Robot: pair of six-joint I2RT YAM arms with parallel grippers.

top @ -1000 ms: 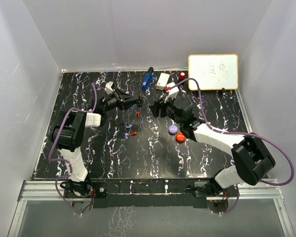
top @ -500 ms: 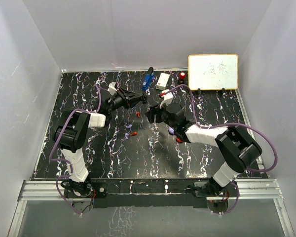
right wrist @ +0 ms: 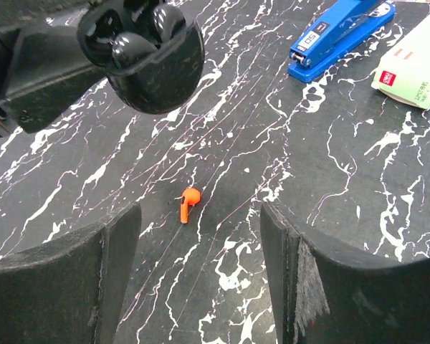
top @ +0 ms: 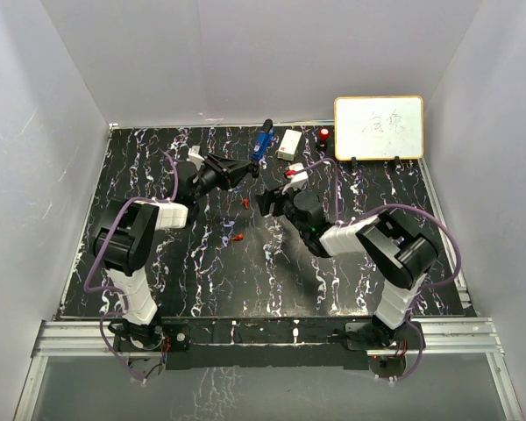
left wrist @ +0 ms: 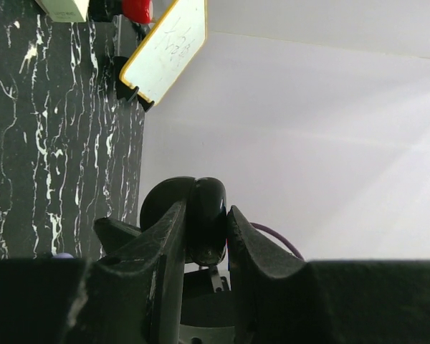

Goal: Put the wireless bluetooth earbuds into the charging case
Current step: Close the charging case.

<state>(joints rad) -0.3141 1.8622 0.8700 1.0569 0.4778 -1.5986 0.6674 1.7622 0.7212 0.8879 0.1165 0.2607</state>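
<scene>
One red earbud (right wrist: 187, 203) lies on the table (right wrist: 330, 236) ahead of the right gripper's spread fingers, touching neither. Pickup is the step in hand; next it must descend and close. Beyond it, the left gripper (left wrist: 203, 215) clamps the charging case (right wrist: 145, 57), apparently lid-open.

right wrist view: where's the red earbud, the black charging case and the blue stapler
red earbud (right wrist: 188, 203): right wrist view, middle, where bud meets stem
black charging case (right wrist: 161, 79): right wrist view, rounded outer shell
blue stapler (right wrist: 340, 32): right wrist view, top arm
</scene>
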